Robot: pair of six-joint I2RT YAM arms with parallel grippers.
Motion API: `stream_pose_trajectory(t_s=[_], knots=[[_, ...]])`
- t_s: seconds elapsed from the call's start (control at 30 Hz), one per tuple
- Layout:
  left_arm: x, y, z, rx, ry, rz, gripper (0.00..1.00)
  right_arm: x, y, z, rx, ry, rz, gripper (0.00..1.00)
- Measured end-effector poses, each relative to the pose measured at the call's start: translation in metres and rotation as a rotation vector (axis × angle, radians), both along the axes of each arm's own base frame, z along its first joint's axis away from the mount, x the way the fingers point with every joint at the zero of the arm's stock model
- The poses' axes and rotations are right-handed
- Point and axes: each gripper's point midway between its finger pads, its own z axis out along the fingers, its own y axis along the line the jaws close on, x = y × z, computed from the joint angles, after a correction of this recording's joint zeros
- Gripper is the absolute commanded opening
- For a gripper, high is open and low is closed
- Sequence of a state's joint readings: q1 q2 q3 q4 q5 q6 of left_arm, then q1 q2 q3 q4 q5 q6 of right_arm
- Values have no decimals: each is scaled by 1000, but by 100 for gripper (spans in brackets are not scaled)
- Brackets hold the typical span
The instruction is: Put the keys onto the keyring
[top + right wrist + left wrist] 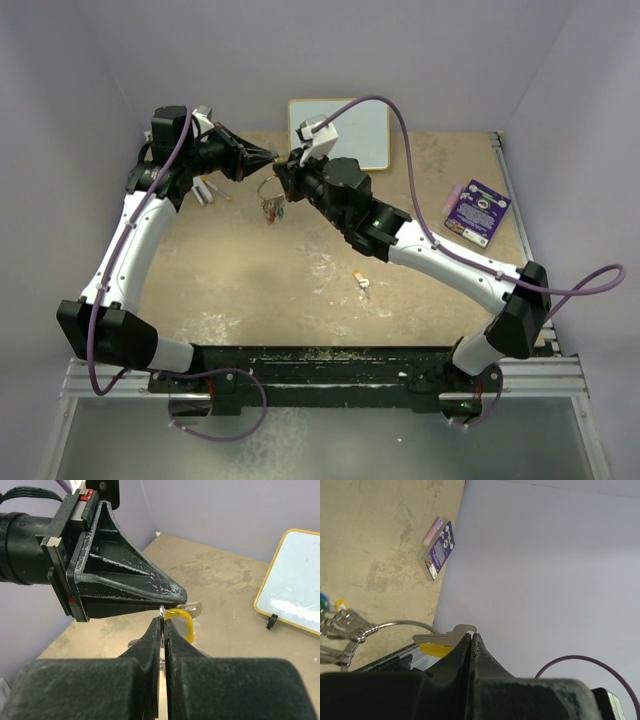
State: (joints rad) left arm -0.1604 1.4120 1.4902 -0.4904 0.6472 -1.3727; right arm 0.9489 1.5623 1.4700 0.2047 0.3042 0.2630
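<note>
My left gripper is shut on a silver key with a yellow tag. It holds the key in the air at the back of the table, above the left middle. My right gripper meets it tip to tip and is shut on the thin wire keyring. The yellow tag hangs just behind my right fingertips. The keyring loop carries several keys that hang below the grippers. Another key with an orange-yellow tag lies on the table in the middle.
A yellow-framed whiteboard lies at the back. A purple card lies at the right. Small items lie under the left arm near the left wall. Purple walls close in the table on the left, back and right.
</note>
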Motion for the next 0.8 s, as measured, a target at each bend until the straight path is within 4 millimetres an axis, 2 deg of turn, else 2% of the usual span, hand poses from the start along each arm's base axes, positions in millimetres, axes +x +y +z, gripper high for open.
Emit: stream_pose_trajectory(t_s=[0.8], knots=[[-3, -6, 3, -18, 7, -14, 2, 5, -4, 13, 51, -3, -46, 0]])
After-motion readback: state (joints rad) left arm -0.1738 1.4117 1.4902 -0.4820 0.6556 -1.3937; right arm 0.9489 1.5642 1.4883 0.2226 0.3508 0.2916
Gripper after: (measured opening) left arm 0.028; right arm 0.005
